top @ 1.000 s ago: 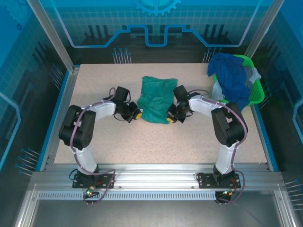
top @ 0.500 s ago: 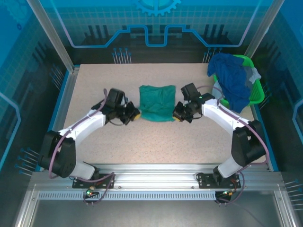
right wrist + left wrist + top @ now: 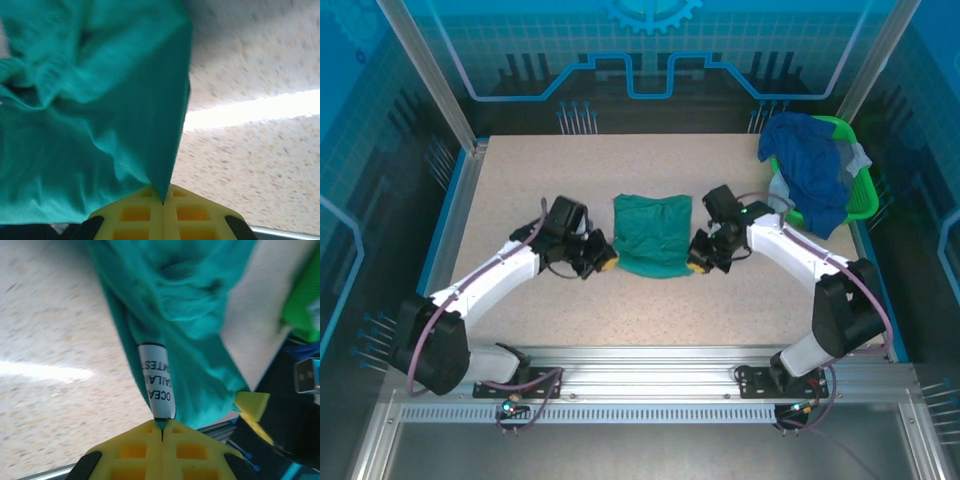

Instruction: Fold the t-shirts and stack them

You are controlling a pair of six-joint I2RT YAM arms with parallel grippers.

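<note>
A teal-green t-shirt (image 3: 653,233) lies folded into a rough rectangle at the table's middle. My left gripper (image 3: 605,262) is shut on its near left corner, and the left wrist view has the cloth (image 3: 190,315) and its small white tag (image 3: 157,385) running into my closed yellow jaws. My right gripper (image 3: 697,262) is shut on the near right corner, where the teal-green cloth (image 3: 100,110) tapers into the closed fingers (image 3: 135,210). A royal blue shirt (image 3: 815,170) drapes over the basket with pale blue and grey cloth (image 3: 855,155) beside it.
The bright green plastic basket (image 3: 862,195) stands at the table's far right edge. Speckled beige tabletop (image 3: 540,170) lies bare around the shirt. Blue enclosure walls and metal posts ring the table.
Both grippers have drawn the shirt's near corners toward me. The bunched cloth has flattened into a rectangle and its near edge now sits closer to the front.
</note>
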